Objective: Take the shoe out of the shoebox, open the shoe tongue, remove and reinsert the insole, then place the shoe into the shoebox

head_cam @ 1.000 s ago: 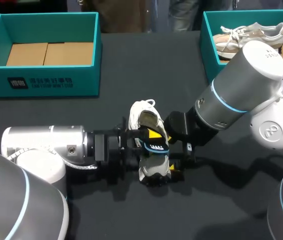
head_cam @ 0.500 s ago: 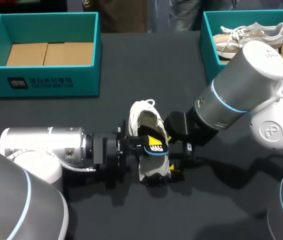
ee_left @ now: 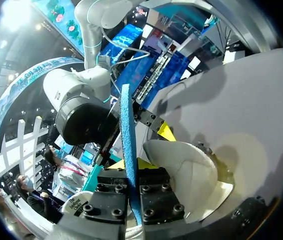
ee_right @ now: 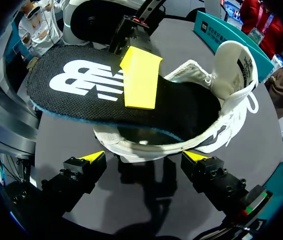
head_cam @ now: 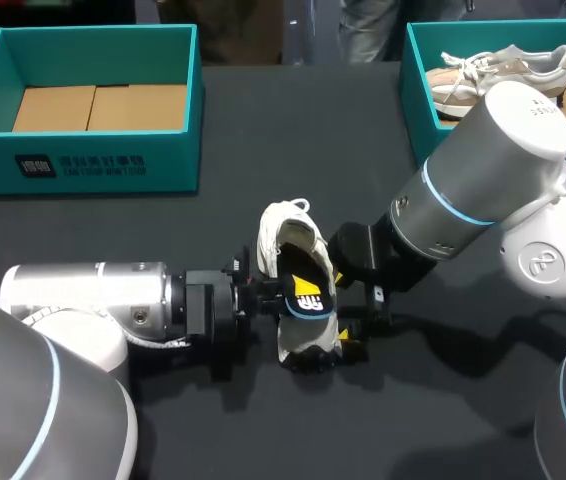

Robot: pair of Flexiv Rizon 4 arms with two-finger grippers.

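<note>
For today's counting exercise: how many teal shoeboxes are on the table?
2. The left shoebox sits at the table's far left, holding only cardboard; the right shoebox sits far right, holding pale footwear, partly hidden by the right arm.

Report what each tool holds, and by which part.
Left tool pinches the insole across its flat faces, on the part sticking out of the shoe. Right tool is open beside the shoe, holding nothing.
</note>
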